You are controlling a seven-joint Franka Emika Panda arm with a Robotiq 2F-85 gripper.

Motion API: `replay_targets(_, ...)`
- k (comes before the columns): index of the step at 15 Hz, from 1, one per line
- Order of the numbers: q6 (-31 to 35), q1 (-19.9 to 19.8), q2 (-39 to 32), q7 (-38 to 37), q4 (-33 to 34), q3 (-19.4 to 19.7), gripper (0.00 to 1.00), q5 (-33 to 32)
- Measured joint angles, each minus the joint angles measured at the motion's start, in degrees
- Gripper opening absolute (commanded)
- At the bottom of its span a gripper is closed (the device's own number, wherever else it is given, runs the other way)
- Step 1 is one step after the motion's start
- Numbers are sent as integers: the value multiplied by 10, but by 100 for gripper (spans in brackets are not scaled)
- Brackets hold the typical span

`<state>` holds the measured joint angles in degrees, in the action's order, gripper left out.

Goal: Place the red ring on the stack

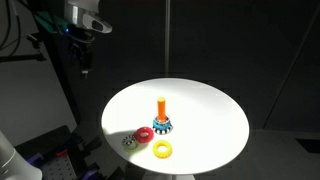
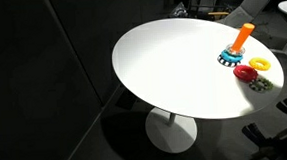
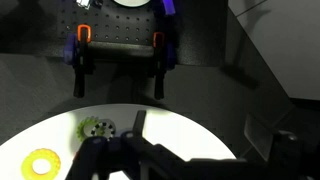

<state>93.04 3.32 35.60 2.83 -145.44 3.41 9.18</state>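
The red ring [image 1: 145,135] is lying flat on the round white worktop [image 1: 210,110], just beside the stack [image 1: 160,112] on its near-left side. Whether it is touching the blue scalloped ring [image 1: 162,127] at the peg's foot I cannot tell. The stack is standing upright near the worktop's middle. A green ring [image 1: 130,141] is sitting just left of the red one, and a yellow ring [image 1: 161,149] is lying nearer still. The gripper [image 1: 84,66] is hanging high over the worktop's far-left edge, well apart from every ring. Its jaws are showing only as dark shapes, but they are wide apart.
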Motion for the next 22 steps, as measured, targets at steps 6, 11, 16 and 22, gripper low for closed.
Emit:
replay_targets(6, 0, 0, 0, 0, 0, 0, 100, 0)
replay_targets(11, 13, -7, -2, -3, 0, -6, 100, 0)
replay_targets(16, 74, -22, -21, -20, -1, -15, 100, 0)
replay_targets(22, 175, -29, -74, -45, -5, -25, 100, 0)
